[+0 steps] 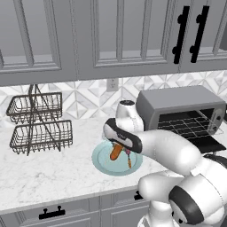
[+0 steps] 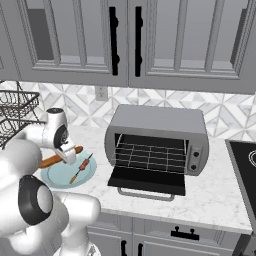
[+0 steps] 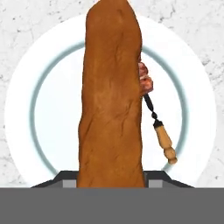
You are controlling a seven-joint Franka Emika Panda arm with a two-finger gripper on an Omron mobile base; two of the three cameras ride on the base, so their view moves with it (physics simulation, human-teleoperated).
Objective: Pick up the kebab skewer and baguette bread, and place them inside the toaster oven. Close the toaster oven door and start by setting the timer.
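My gripper (image 1: 119, 144) (image 2: 67, 155) (image 3: 112, 181) is shut on the baguette bread (image 1: 115, 152) (image 2: 52, 161) (image 3: 113, 100), an orange-brown loaf that sticks out on both sides of the hand just over the pale blue plate (image 1: 101, 163) (image 2: 54, 179) (image 3: 52, 109). The kebab skewer (image 1: 128, 160) (image 2: 81, 169) (image 3: 154, 116) lies on the plate beside the loaf, and its chunks are partly hidden behind the bread in the hand view. To the right stands the toaster oven (image 1: 177, 104) (image 2: 160, 120). The toaster oven door (image 1: 209, 144) (image 2: 147, 181) is folded down flat, and the wire rack shows inside.
A two-tier wire basket rack (image 1: 37, 124) (image 2: 15, 112) stands at the counter's back left. Wall cabinets hang overhead. A dark stovetop (image 2: 244, 162) lies right of the oven. The counter's front edge runs just in front of the plate.
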